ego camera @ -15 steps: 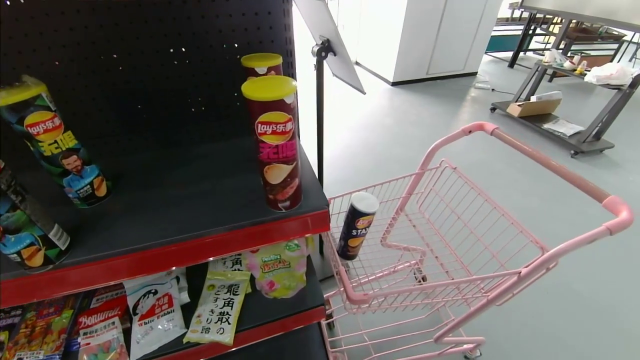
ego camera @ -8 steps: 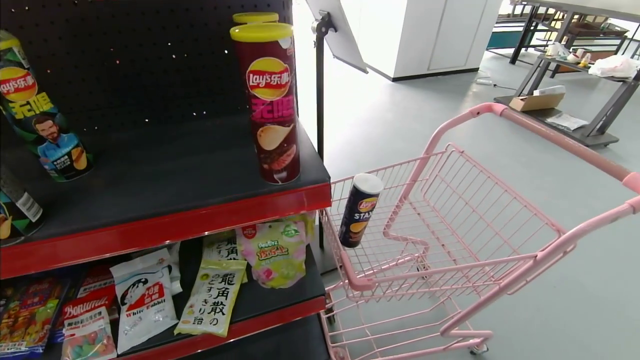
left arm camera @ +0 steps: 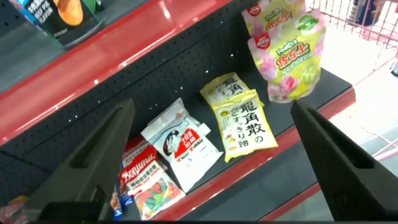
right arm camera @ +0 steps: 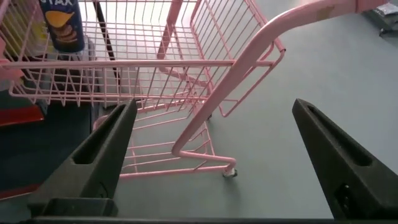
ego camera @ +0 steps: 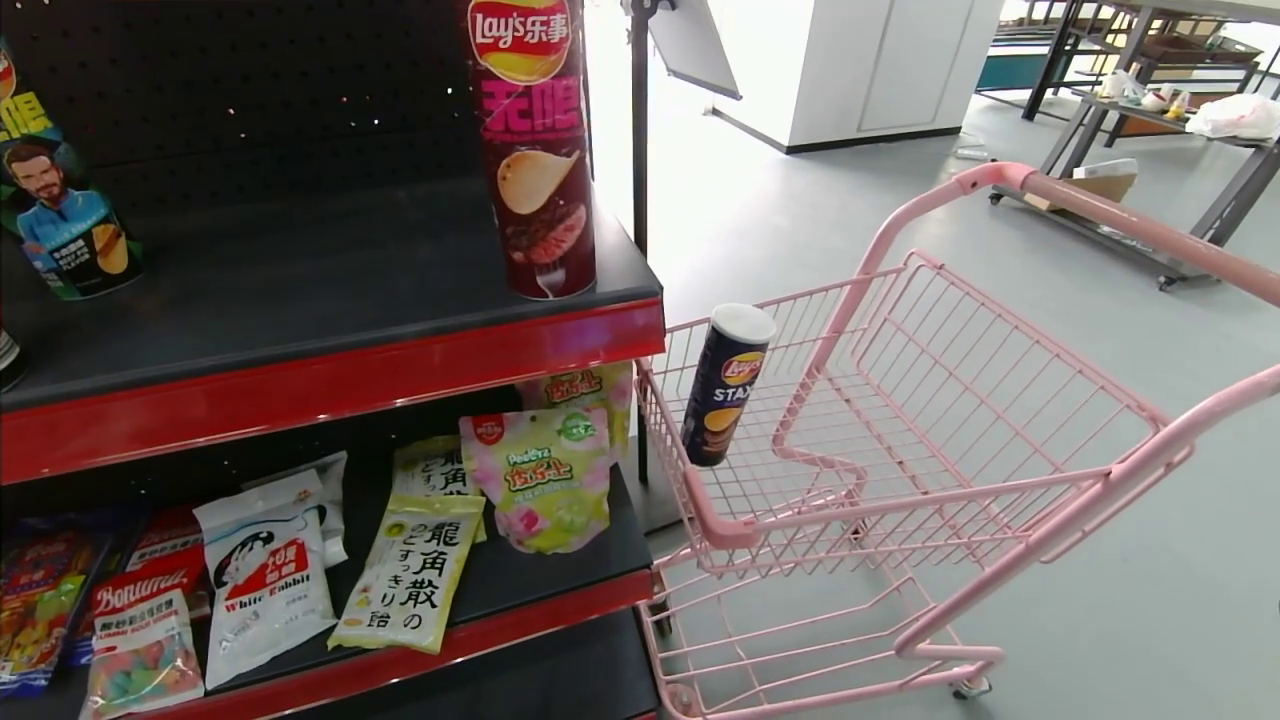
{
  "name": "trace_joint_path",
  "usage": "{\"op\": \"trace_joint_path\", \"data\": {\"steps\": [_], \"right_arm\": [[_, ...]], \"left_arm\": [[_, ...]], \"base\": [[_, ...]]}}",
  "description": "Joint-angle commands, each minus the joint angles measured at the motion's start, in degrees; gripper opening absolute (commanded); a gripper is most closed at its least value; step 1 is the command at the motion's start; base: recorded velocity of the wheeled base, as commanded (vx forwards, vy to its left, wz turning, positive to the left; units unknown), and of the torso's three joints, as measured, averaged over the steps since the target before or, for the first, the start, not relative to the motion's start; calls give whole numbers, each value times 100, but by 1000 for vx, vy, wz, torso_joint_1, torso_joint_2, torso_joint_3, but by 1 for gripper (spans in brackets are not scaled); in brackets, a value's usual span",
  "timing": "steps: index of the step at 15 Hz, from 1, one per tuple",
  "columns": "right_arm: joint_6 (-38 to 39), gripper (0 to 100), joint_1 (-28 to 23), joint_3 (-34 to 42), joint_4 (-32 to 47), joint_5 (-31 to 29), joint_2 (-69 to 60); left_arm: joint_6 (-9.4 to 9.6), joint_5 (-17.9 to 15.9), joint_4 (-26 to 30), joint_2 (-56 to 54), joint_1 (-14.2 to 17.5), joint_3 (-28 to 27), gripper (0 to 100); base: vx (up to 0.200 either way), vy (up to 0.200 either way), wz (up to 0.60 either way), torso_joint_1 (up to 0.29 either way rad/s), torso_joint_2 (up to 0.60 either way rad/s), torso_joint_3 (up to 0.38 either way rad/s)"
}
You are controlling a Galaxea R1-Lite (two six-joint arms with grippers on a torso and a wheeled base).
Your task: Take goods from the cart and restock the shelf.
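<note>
The left tool [left arm camera: 211,104] and the right tool [right arm camera: 214,102] are held wide and empty, as is told by the wrist views. The pick is not yet begun. The chip can [ego camera: 722,385] is seen at mid-frame, leaning in the cart [ego camera: 870,500] corner beside the shelf [ego camera: 330,372]; it is judged best gripped by the right tool. Free upper-shelf space is given by the head view.

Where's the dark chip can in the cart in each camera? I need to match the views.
Head view: the chip can stands in the corner of the pink cart nearest the shelf.
Left wrist view: likely the dark shape behind the cart's wire.
Right wrist view: its lower part shows behind the cart's wire wall.
Shared landmark: the pink cart.
</note>
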Motion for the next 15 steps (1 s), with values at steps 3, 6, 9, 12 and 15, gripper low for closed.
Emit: {"op": "trace_joint_path", "data": {"steps": [3,6,9,12,15], "right_arm": [[469,100,1687,-2403,-795,344,3584],[601,100,2706,-2244,-2491,124,5351],[979,100,2917,-2209,-3054,151,6564],[1023,100,2908,-2517,-3818,177,7574],[1242,100,2996,-2877,-3977,195,7970]], "left_arm": [[-21,-25,-8,89,-4,18,100],[-390,-60,-43,546,-4,-334,100],[-610,-43,-43,590,5,-351,100],[-645,-34,-34,590,5,-343,100],[-637,-34,-34,704,5,-351,100]], "base": [[0,0,0,-6,22,20],[0,0,0,0,0,0],[0,0,0,0,0,0],[0,0,0,0,0,0],[0,0,0,0,0,0]]}}
